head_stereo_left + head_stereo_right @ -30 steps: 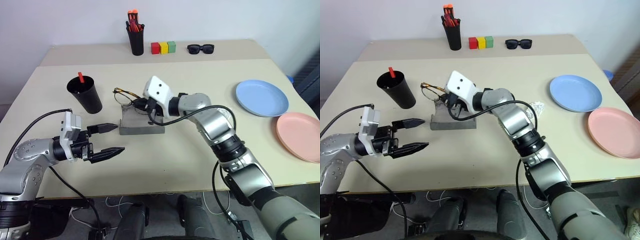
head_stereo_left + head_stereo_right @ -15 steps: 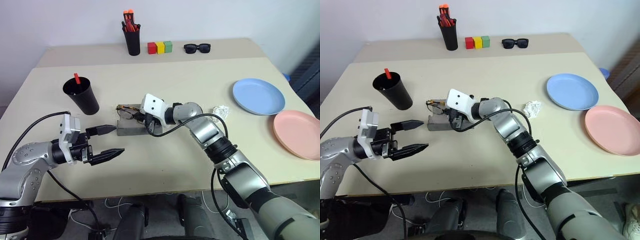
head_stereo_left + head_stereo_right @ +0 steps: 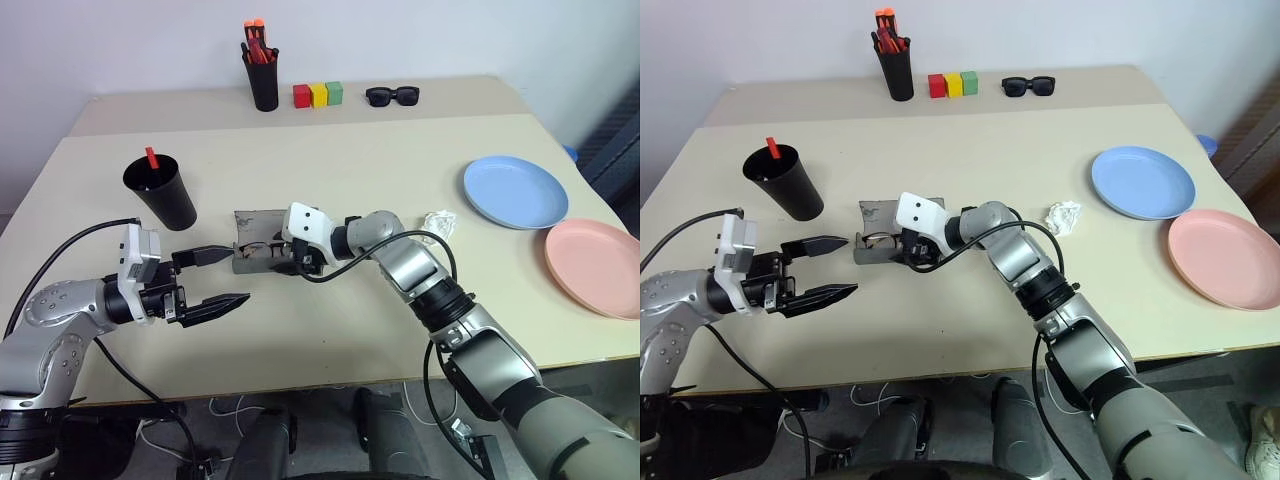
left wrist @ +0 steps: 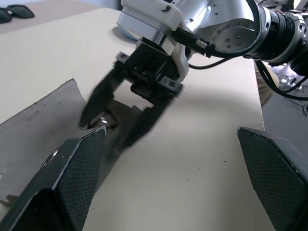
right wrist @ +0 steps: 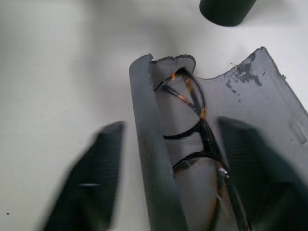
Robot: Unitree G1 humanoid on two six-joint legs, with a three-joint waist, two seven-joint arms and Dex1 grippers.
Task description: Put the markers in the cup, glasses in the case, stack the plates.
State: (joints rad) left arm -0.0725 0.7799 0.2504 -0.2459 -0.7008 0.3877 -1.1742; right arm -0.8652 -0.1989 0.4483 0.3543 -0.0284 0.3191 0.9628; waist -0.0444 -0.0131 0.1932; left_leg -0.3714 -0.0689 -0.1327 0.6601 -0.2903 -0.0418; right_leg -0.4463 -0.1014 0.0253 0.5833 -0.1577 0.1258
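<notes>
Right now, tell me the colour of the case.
Grey, the case shows best in the right wrist view.

Left gripper fingers spread, right gripper fingers apart

Two plates, two cups, one case, three blocks.

There are no words, numbers, brands or signs to read in any of the views. Nothing on the table has writing on it that can be made out.
</notes>
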